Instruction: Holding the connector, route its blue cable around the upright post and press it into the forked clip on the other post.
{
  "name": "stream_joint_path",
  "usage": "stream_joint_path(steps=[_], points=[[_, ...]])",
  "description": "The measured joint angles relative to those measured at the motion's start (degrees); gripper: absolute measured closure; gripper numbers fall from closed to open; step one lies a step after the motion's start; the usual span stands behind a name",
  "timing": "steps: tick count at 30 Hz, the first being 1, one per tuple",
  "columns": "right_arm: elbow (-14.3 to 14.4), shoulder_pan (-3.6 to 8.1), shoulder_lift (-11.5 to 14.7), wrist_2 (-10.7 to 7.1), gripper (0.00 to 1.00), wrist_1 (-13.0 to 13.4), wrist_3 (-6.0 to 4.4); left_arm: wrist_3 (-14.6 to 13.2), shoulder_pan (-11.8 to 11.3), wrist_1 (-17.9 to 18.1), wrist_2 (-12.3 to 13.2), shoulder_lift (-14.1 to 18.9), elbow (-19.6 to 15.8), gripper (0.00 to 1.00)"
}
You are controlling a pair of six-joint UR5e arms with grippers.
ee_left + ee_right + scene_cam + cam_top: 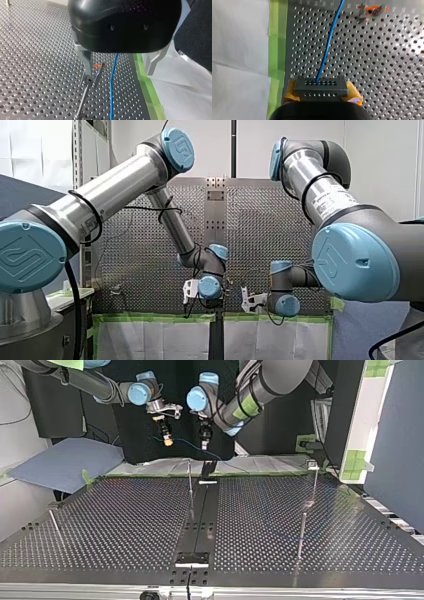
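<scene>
My right gripper (pixel 321 97) is clamped on the connector (pixel 321 85), a dark grey, matt rectangular block with two rows of small round holes in its face, squeezed between soft yellow pads (pixel 355 95) that bulge a little on either side. The blue cable (pixel 328 47), thin, smooth and glossy, sits in one hole of the upper row and runs ahead of the gripper over the table (pixel 387 75), a dull grey metal plate drilled with a regular grid of holes. Beside the cable a strip of green tape (pixel 277 37) edges the plate, and past it lies a creased white sheet (pixel 239 50). In the left wrist view, my left gripper (pixel 119 73) has a rounded, shiny black body and flat metal fingers (pixel 86 62) spread wide, holding nothing; the cable hangs between them, touching neither. Just beside one finger stands the forked clip (pixel 96 75), two slim metal prongs in a V on top of a thin post (pixel 82 100), with a small orange piece (pixel 97 65) at the fork. The cable passes near the fork, not in it. In the top view both grippers hang at the far edge of the table, close together, the cable sagging between them, and slim metal rods (pixel 302 535) stand upright on the plate nearer the camera, well apart.
</scene>
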State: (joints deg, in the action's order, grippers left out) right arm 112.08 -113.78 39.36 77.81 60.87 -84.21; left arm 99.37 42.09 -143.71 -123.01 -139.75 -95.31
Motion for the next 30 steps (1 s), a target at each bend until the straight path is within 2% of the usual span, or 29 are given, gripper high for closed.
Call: stream_joint_path(steps=[2,9,13,21,30], points=[[0.0,0.11,0.0,-0.98,1.00,0.2,-0.13,0.1,-0.4,-0.3,0.0,0.0,0.0,0.00],[0.0,0.83,0.0,-5.17,1.00,1.7,-2.24,0.1,-1.7,-2.1,0.0,-0.1,0.0,0.00],[-0.1,1.46,0.0,-7.50,1.00,2.0,-2.89,0.0,-2.3,-2.6,0.0,-0.1,0.0,0.00],[-0.1,2.76,0.0,-11.04,1.00,2.0,-3.22,-0.5,-3.7,-2.2,1.6,-0.1,0.0,0.00],[-0.1,3.08,0.0,-13.44,1.00,1.6,-3.05,-0.8,-5.0,-1.9,4.4,-0.1,0.0,0.00]])
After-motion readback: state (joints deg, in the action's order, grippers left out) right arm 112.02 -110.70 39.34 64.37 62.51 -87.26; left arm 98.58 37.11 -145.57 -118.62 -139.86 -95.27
